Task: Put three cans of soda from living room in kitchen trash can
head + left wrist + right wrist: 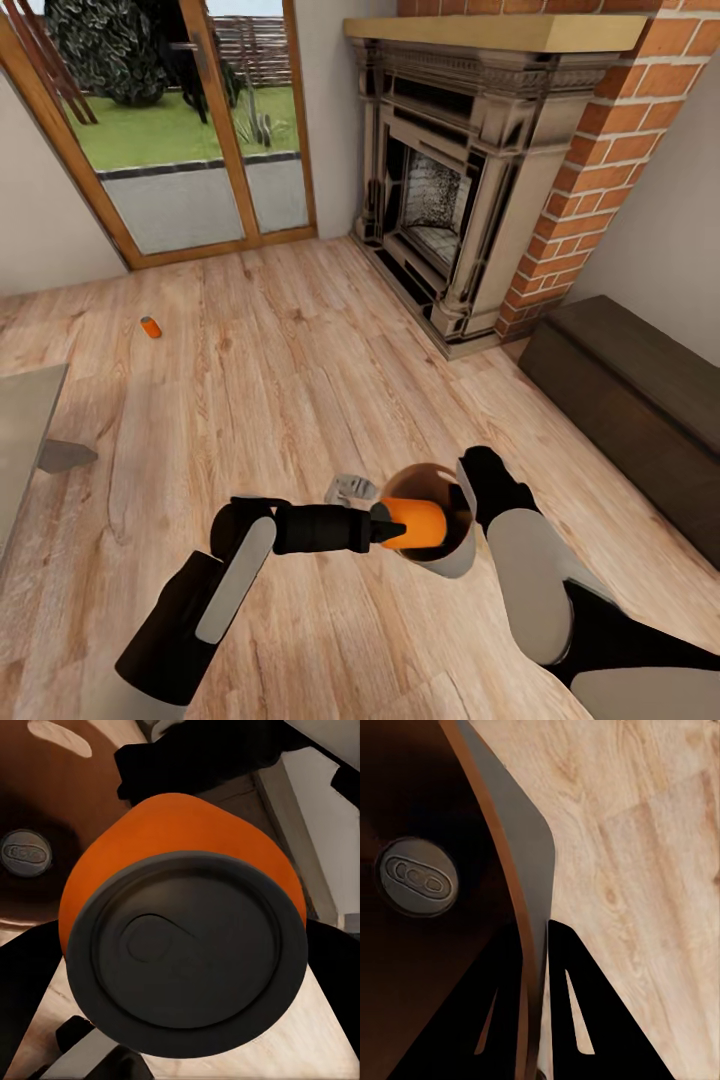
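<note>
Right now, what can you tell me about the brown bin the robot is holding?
The trash can is a small round copper-brown bin with a dark inside. The right hand is pinching its rim wall, one finger inside and one outside, holding it tilted above the wooden floor. One soda can already lies inside at the bottom, grey end showing. The left hand holds another orange can sideways at the bin's mouth.

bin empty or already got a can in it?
Not empty: one can lies on the bin bottom, grey end up, seen in both wrist views.
</note>
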Robot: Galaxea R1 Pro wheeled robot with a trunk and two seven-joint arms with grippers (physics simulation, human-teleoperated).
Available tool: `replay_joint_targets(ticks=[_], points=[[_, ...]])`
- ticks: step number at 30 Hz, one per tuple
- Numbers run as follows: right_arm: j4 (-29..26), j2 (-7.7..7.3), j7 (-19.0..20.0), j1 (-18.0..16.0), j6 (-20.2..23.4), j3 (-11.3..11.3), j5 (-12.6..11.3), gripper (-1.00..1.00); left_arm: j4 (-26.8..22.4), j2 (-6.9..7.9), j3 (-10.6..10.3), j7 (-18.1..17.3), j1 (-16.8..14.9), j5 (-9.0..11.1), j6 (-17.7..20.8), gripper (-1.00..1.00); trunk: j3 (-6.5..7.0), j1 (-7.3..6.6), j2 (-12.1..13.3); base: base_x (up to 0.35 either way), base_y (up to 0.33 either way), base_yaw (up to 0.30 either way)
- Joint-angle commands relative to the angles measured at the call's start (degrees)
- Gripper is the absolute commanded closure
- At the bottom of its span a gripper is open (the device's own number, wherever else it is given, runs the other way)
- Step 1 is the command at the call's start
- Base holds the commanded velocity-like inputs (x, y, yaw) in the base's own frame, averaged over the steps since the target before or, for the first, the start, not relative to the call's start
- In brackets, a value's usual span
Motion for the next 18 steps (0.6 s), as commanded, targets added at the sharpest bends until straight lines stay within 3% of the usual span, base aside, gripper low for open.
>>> replay_joint_targets(ticks=[1, 9, 18], points=[[-0.03, 0.0, 0.42, -0.01, 0.08, 0.14, 0.62, 1.0, 0.02, -0.04, -0.01, 0.42, -0.01, 0.15, 0.02, 1.0, 0.0, 0.0, 0.0, 0.0, 0.0, 0.0], [0.04, 0.0, 2.82, -0.02, 0.53, 0.81, -1.57, 1.0, 2.07, -0.54, 0.01, 2.35, -0.07, 0.17, -2.07, 1.0, 0.0, 0.0, 0.0, 0.0, 0.0, 0.0], [1.8, 0.0, 3.83, 0.0, 0.87, 1.32, -2.31, 1.0, 3.87, -0.55, 0.4, 2.5, -0.08, 0.39, -2.8, 1.0, 0.0, 0.0, 0.0, 0.0, 0.0, 0.0]])
